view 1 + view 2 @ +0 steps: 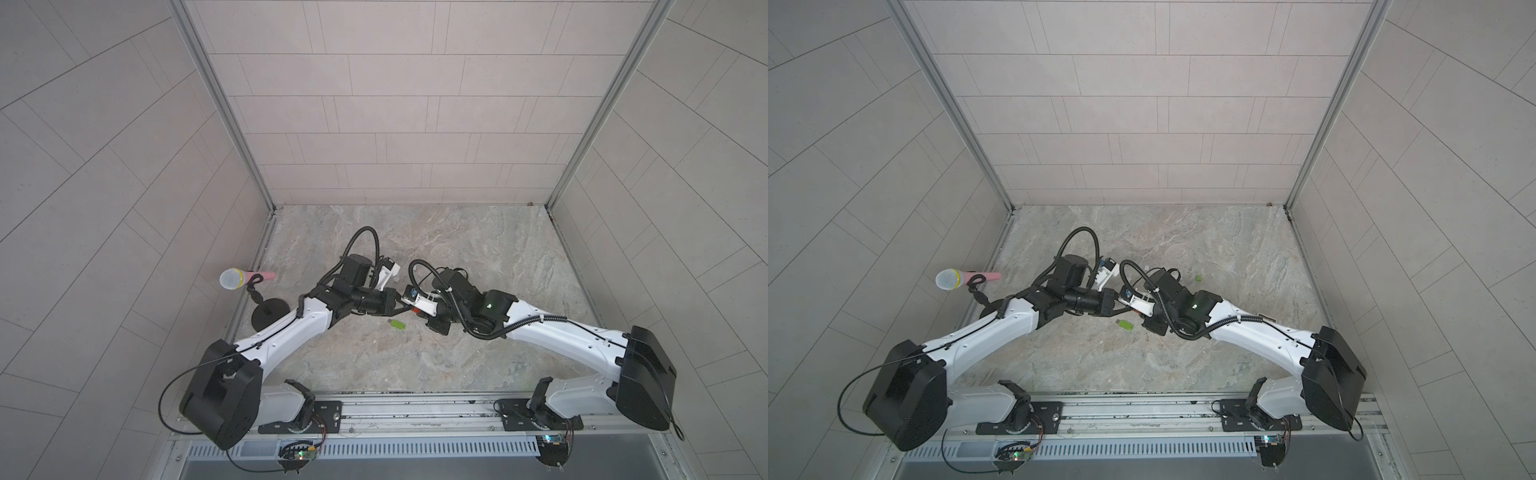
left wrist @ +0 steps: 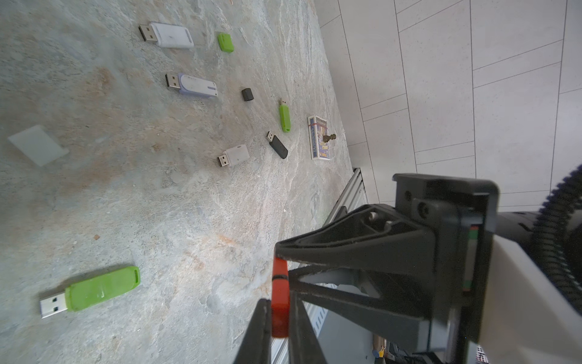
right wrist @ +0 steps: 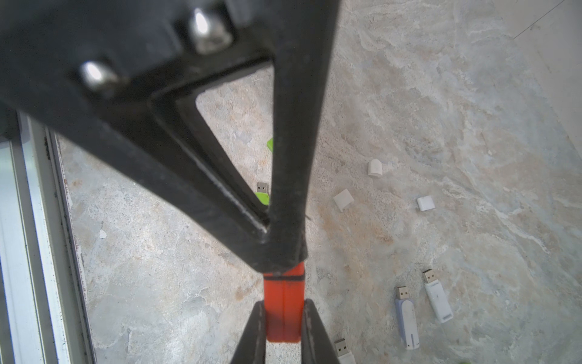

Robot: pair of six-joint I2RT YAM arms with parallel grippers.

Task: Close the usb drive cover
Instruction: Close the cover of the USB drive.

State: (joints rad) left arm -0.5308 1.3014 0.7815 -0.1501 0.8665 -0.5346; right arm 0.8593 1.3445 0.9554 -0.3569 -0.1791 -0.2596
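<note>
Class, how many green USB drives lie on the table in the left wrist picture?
2. The near green drive lies closest to the camera, plug bare; the far green drive lies beside the black drive. Others may lie hidden.

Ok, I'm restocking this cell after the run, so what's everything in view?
Plastic USB drive: one, orange, held off the table between both grippers.
Uncapped USB drives: six, two green, two white, one lilac, one black, scattered on the marbled tabletop.
Loose caps: six, three white, two green, one black, among those drives.
Printed card box: one, blue-white, near the table's edge.
Small figurine: one, brass-brown, against that box.
Microphone on stand: one, silver head, pink handle, left table edge.
Left gripper: one, black, shut on the orange drive.
Right gripper: one, black, shut on the orange drive.
</note>
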